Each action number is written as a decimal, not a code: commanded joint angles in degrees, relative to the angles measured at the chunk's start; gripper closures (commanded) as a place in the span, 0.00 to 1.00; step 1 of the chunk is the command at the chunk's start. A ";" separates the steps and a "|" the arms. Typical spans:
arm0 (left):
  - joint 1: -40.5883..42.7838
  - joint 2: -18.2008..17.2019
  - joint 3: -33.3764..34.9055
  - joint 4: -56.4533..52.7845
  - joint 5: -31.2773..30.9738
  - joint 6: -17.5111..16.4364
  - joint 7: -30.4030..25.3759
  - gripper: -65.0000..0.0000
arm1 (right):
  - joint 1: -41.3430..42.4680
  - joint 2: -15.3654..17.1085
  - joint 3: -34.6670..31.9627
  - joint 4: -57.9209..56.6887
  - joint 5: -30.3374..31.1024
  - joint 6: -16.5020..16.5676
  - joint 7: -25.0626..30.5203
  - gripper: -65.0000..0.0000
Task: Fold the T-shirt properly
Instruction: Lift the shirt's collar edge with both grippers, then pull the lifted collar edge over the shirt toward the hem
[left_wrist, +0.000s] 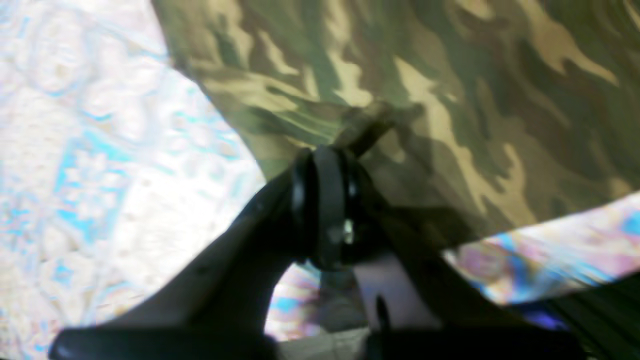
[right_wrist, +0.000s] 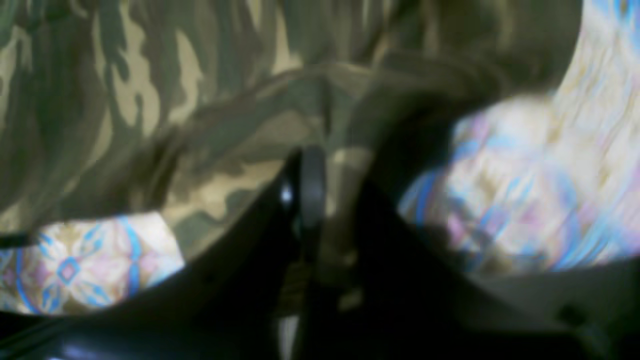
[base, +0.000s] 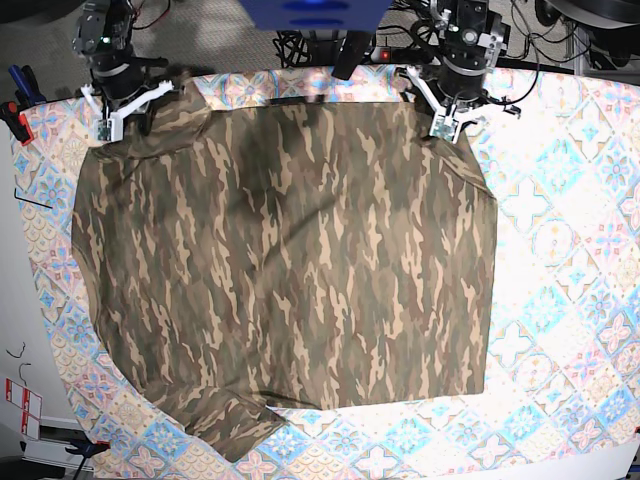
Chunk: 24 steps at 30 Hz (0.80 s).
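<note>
The camouflage T-shirt (base: 290, 250) lies spread over most of the tablecloth, one sleeve sticking out at the near left. At the shirt's far right corner my left gripper (base: 436, 115) is shut on its edge. In the left wrist view a pinched ridge of the T-shirt (left_wrist: 450, 75) runs out from the left gripper (left_wrist: 345, 150). My right gripper (base: 140, 108) is shut on the far left corner. The right wrist view is blurred, but camouflage cloth of the T-shirt (right_wrist: 125, 100) sits between the closed fingers of the right gripper (right_wrist: 332, 167).
The pastel tile-patterned tablecloth (base: 560, 250) shows bare on the right side and along the near edge. A blue mount (base: 318, 12) and cables sit behind the table's far edge. Red clamps (base: 14, 112) hold the cloth at the near left.
</note>
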 joint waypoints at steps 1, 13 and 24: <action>-0.19 -0.09 -0.55 1.21 0.07 0.38 -0.74 1.00 | -0.30 0.59 0.23 2.12 -1.10 -0.18 0.73 0.99; -8.28 2.37 -7.49 1.04 0.16 -0.15 6.64 1.00 | 7.61 0.59 1.90 4.76 -3.21 -0.18 -4.63 0.99; -17.42 2.37 -7.32 1.21 0.16 -0.24 17.02 1.00 | 13.50 0.95 4.80 4.76 -3.30 -0.18 -7.09 0.99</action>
